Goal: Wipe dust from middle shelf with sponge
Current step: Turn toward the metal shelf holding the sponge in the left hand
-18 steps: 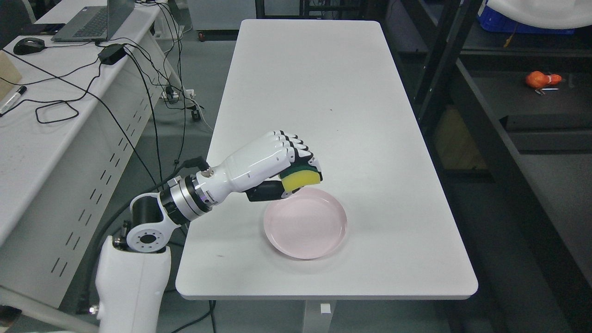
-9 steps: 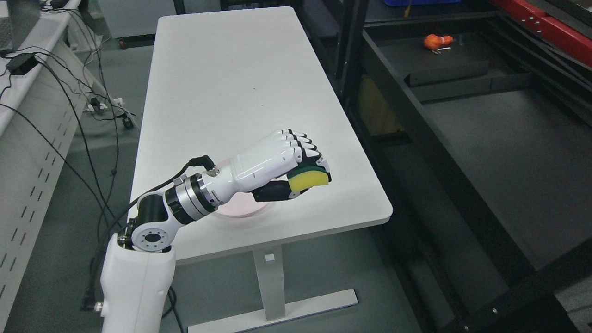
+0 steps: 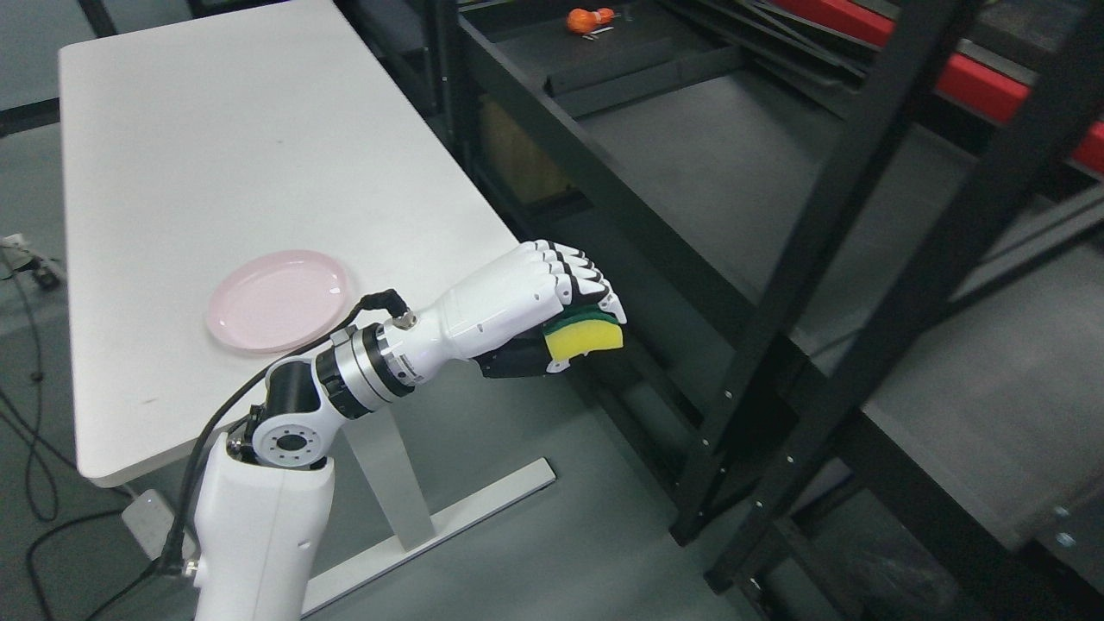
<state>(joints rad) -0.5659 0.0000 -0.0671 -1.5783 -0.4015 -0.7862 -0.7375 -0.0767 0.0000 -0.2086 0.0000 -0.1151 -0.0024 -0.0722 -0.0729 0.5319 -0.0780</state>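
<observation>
My left hand (image 3: 569, 323) is shut on a yellow sponge (image 3: 583, 338) with a green scouring layer on top. The hand hangs in the air past the right edge of the white table (image 3: 172, 164), over the floor gap in front of the black shelf rack. The dark grey shelf board (image 3: 776, 207) of the rack stretches from the upper middle to the lower right, to the right of the hand and apart from it. The right arm does not show.
A pink plate (image 3: 278, 300) lies on the table near the middle of its front edge. Black rack uprights (image 3: 802, 259) cross the right half of the picture. A small orange object (image 3: 586, 17) lies far back on the shelf. Red beams (image 3: 975, 78) show at the top right.
The camera has swung right toward the rack, so table and plate now sit further left. The sponge stays held in my left hand, now beyond the table edge rather than over it.
</observation>
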